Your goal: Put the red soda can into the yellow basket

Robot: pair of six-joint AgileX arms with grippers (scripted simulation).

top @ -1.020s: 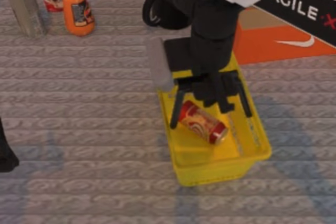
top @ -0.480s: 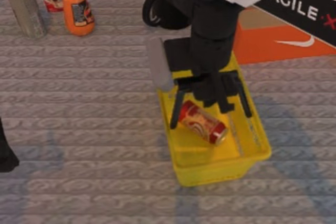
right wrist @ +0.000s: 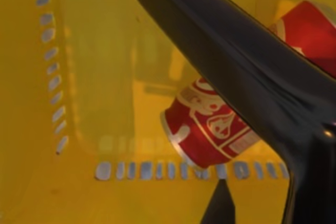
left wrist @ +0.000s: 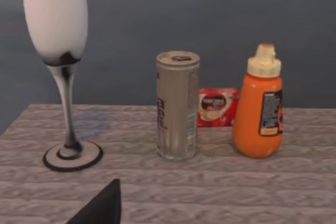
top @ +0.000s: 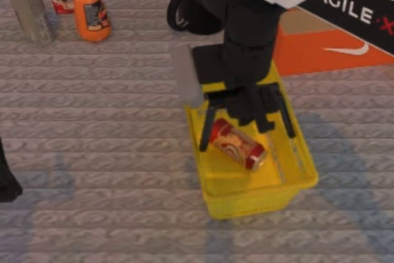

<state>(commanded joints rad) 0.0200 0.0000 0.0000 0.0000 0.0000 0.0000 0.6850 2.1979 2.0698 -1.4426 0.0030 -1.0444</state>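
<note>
Your can (top: pixel 237 144) lies on its side inside the basket (top: pixel 261 196); right gripper (top: pixel 244 118) above it, jaws spread, empty. Left arm parked at left edge.

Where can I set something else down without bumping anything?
Free: the wide table stretch left of the yellow basket, below the silver can and orange bottle. Crowded: that far-left corner, and the basket, where the red soda can lies under the right claw.

— Where's the right arm?
— Reaching down from the far side, right of centre; its pincer (top: pixel 246 115) points downward, fingers spread apart.
— And the left?
— Parked at the near left edge (top: pixel 7 180).
</note>
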